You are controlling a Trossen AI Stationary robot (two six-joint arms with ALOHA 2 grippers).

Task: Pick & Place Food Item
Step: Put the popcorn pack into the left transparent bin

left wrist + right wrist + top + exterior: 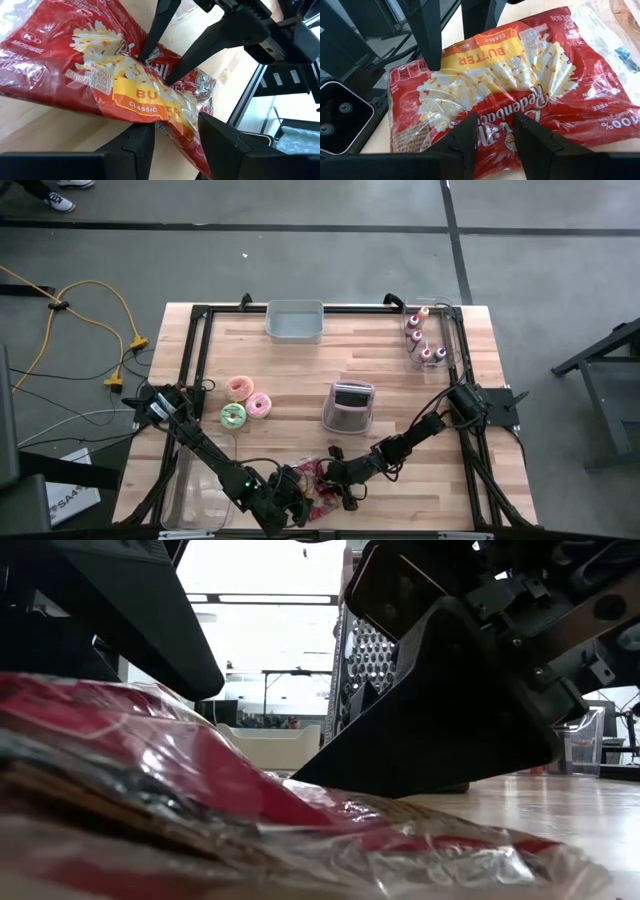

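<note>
A red popcorn bag (pixel 100 65) with a yellow butter band lies flat on the wood table near its front edge (pixel 322 480). In the low view it fills the foreground (pixel 200 790). Both grippers are at it from opposite sides. My left gripper (pixel 175 125) comes from the table's left and is open above the bag's band end. My right gripper (pixel 494 120) comes from the table's right and is shut on the bag's printed face. In the left wrist view my right gripper's fingers (pixel 165 55) reach down onto the bag. My left gripper is open above the bag's narrowed, crumpled end by the yellow band (pixel 172 112). It slants down from the table's left. The bag rests on the table. My right gripper pinches a pucker of the bag's clear wrap on the printed face (pixel 495 112) between its two fingers. It slants down from the table's right. The bag stays on the table.
Three frosted doughnuts (pixel 245 402) lie at the middle left. A grey bin (pixel 295 320) stands at the far edge and a grey toaster-like box (pixel 348 408) at the centre. A clear holder with small bottles (pixel 425 340) is at the far right. A clear tray (pixel 200 492) sits near left.
</note>
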